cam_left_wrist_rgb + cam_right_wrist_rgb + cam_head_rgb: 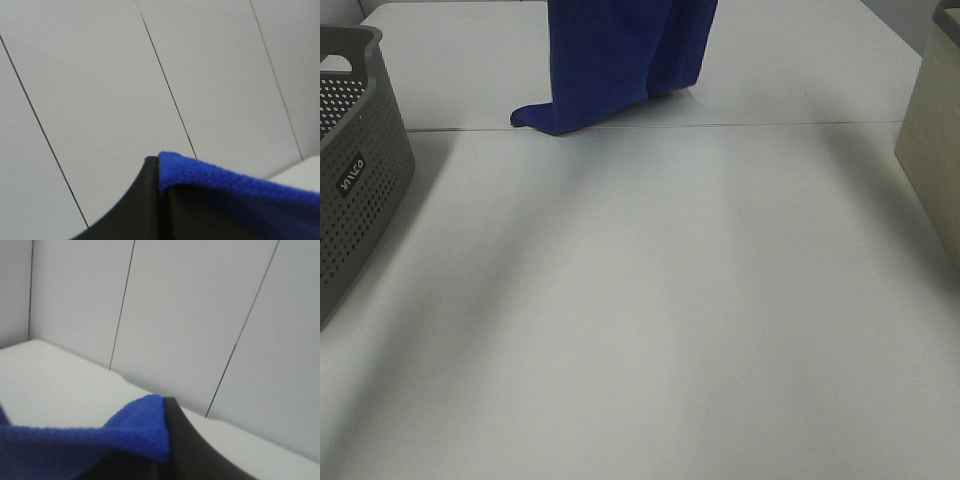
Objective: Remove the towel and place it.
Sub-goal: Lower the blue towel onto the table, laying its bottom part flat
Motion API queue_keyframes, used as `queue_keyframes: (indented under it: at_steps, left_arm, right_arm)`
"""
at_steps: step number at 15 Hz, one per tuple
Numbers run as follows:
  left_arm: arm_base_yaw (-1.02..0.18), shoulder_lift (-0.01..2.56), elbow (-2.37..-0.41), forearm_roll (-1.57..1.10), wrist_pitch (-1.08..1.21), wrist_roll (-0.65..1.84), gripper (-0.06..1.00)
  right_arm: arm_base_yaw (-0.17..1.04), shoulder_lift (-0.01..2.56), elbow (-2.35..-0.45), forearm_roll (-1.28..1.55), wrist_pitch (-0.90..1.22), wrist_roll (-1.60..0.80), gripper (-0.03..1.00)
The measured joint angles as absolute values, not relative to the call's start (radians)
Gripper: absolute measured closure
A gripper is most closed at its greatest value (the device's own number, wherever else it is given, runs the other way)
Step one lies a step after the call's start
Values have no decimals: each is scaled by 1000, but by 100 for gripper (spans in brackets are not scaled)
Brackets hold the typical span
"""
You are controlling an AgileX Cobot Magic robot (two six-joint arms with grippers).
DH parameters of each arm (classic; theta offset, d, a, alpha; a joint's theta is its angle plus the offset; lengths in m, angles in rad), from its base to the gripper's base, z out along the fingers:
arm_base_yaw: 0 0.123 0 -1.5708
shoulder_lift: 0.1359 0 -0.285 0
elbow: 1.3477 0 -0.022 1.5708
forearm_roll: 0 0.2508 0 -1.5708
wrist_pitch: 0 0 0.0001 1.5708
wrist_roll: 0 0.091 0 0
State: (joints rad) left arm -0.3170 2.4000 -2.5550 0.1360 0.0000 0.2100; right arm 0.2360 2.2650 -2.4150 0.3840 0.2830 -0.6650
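Towel [620, 60], plain royal blue and plush, hangs in long upright folds at the far middle of the table [640, 300], its top running out of the high view. Its lower left corner lies crumpled on the table right at the seam [770, 125] between the two tabletops, and the lower edge farther right also appears to touch the surface. Up close the cloth shows a fine looped weave with no pattern, hem mark or tag. The only writing in sight is a small white logo [351, 173] on the wall of the grey perforated basket [360, 200] at the left edge, turned sideways and too small to read. The basket stands well apart from the towel. A tan box [935, 150] sits at the right edge, also well apart. Neither arm shows in the high view. In its wrist view, the left tool [156, 167] has its dark fingers shut on a corner of the towel [225, 185], which drapes over one finger. The right tool [167, 412] is likewise shut on a towel [100, 440] corner. Both cameras look out at a pale panelled wall [190, 315], with the tabletop showing low beneath it.
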Motion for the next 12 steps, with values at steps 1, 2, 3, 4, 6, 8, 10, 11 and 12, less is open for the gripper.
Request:
queue_keyframes:
  at_steps: [1,2,3,4,6,8,10,11,12]
  left_arm:
    - [-317,2400,-2555,135,63,204,94]
    - [-317,2400,-2555,126,136,201,94]
    - [-317,2398,-2555,114,183,199,94]
    - [-317,2394,-2555,88,290,199,94]
    - [-317,2382,-2555,-17,613,234,94]
    - [-317,2382,-2555,-113,837,293,94]
    - [-317,2382,-2555,-176,976,321,94]
    - [-317,2382,-2555,-206,1050,328,94]
    - [-317,2382,-2555,-221,1132,331,94]
  right_arm:
    - [228,2279,-2415,384,346,-665,95]
    - [217,2283,-2415,382,410,-665,95]
    - [206,2284,-2415,374,483,-665,95]
    - [202,2284,-2415,364,524,-665,95]
    - [185,2283,-2417,305,821,-643,95]
    - [179,2283,-2417,267,1027,-612,95]
    - [174,2283,-2417,223,1151,-569,95]
    - [174,2283,-2417,200,1195,-548,95]
    - [174,2283,-2417,184,1208,-532,95]
